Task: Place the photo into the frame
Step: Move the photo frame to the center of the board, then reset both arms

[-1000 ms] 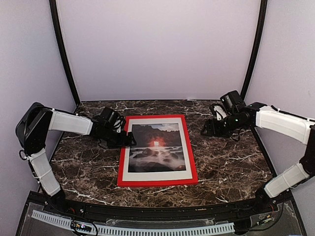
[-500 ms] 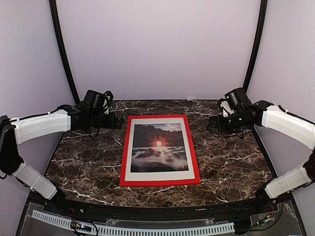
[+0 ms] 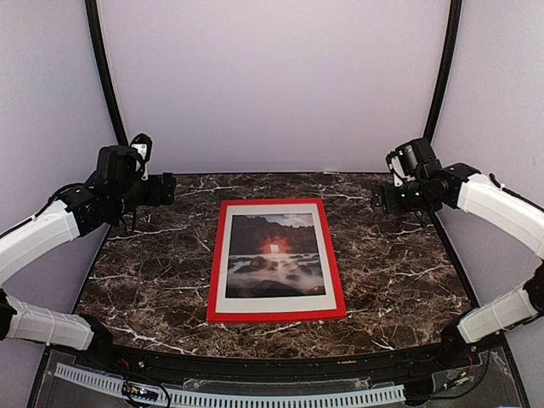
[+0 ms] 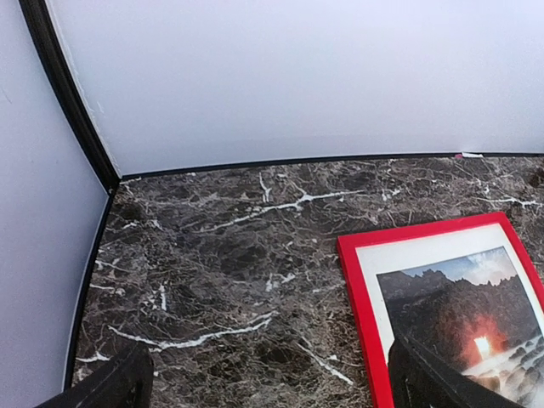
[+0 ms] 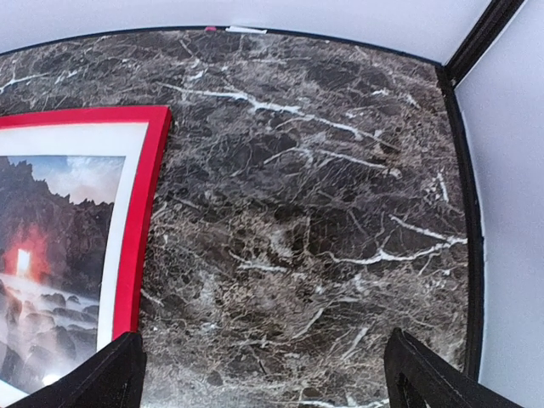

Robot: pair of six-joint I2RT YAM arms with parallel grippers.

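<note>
Pale matte walls (image 3: 272, 85) enclose a glossy dark marble table (image 3: 144, 280) veined with white. At its centre the thin-railed red frame (image 3: 216, 255) lies flat, with the misty photo (image 3: 274, 255) inside it, bordered by a white mat (image 3: 270, 301). The left gripper (image 3: 167, 189) and right gripper (image 3: 380, 202) hover off to either side, fingers spread and empty.

Lab booth: plain lilac walls (image 3: 272, 85) enclose marble table (image 3: 153, 280).
</note>
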